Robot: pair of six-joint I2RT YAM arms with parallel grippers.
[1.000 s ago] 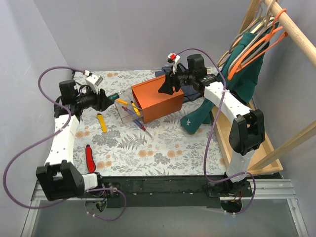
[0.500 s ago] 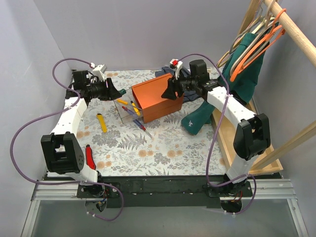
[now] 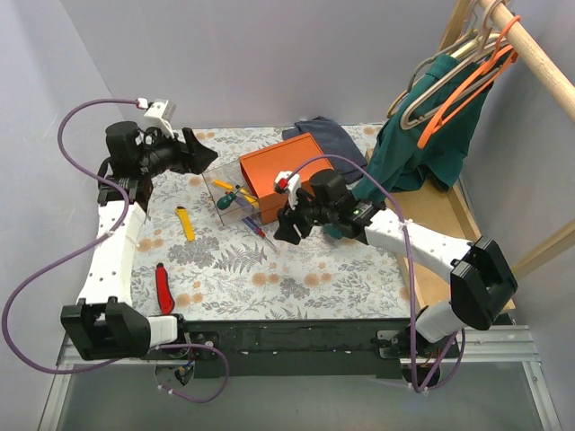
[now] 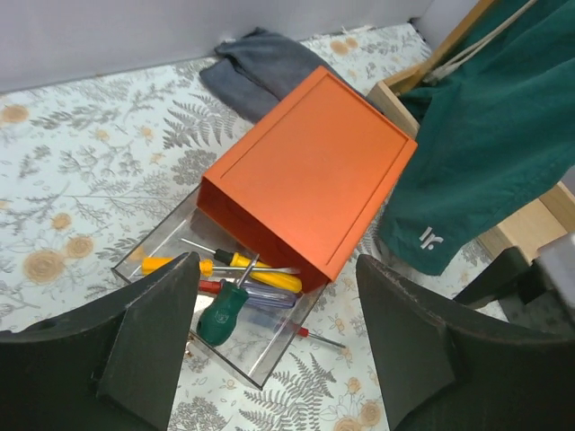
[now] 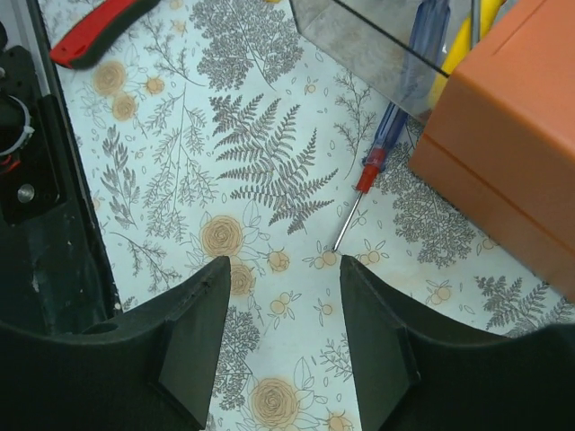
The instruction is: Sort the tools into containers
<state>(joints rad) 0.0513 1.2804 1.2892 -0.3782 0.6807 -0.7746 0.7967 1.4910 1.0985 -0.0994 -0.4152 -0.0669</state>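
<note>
The orange box stands mid-table, its closed top facing up. The clear box lies against its left side and holds a green-handled screwdriver and yellow ones. A red-and-blue screwdriver lies on the cloth just outside the clear box. A yellow tool and a chunky red tool lie at the left. My left gripper is open and empty, raised left of the boxes. My right gripper is open and empty, just near the red-and-blue screwdriver.
A grey cloth lies behind the orange box. A green garment and hangers hang from a wooden rail at the right, above a long wooden tray. The table's black front edge is well away from my right gripper.
The green screwdriver has left my left gripper and now lies in the clear box; that gripper rose and pulled back. My right gripper moved from over the orange box to its near side.
</note>
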